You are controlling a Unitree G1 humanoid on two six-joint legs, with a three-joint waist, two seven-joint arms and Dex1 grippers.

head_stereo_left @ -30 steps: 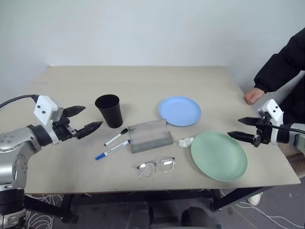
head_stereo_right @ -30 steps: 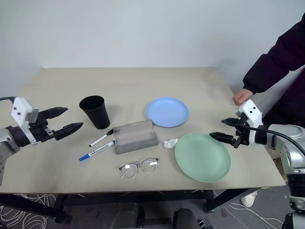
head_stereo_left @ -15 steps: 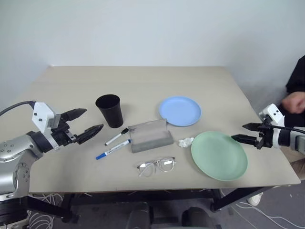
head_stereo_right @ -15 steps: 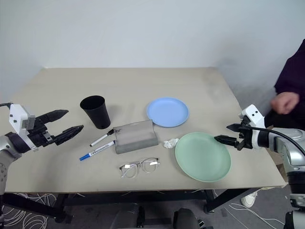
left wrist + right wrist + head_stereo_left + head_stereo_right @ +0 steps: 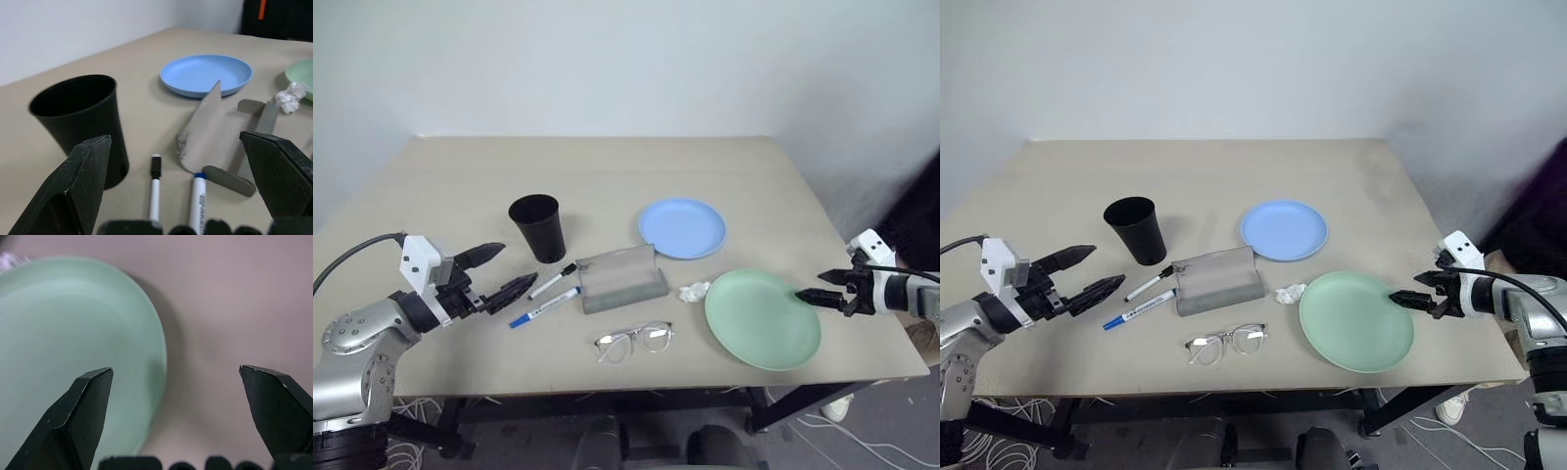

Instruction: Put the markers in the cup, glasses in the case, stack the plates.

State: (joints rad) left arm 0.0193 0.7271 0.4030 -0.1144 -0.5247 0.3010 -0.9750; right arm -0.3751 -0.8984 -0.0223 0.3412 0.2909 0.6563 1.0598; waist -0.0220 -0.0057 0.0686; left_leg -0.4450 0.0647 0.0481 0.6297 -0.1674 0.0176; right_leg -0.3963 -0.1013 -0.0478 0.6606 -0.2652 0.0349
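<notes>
A: What does the left wrist view add to the head views?
B: It looks between the wide-open fingers of the left gripper (image 5: 499, 269), which holds nothing. The cup (image 5: 80, 125) stands close by, the two markers (image 5: 154, 188) lie side by side before the case (image 5: 215, 139), and the case's lid is propped up. The head views show the case (image 5: 622, 279) only as a grey block.

A: And the right wrist view?
B: The right gripper (image 5: 822, 288), fingers spread and empty, straddles the rim of the green plate (image 5: 73, 357), hovering at its 3 o'clock edge.

A: Where does everything sit on the table (image 5: 607, 166)?
B: Taking the case as centre: cup (image 5: 538, 227) at 10 o'clock, markers (image 5: 548, 294) at 9, glasses (image 5: 633, 341) at 6, blue plate (image 5: 682, 227) at 1, green plate (image 5: 762, 318) at 4.

A: Anything else about?
B: A crumpled tissue (image 5: 694, 291) lies between the case and the green plate, just beside the plate's rim.
</notes>
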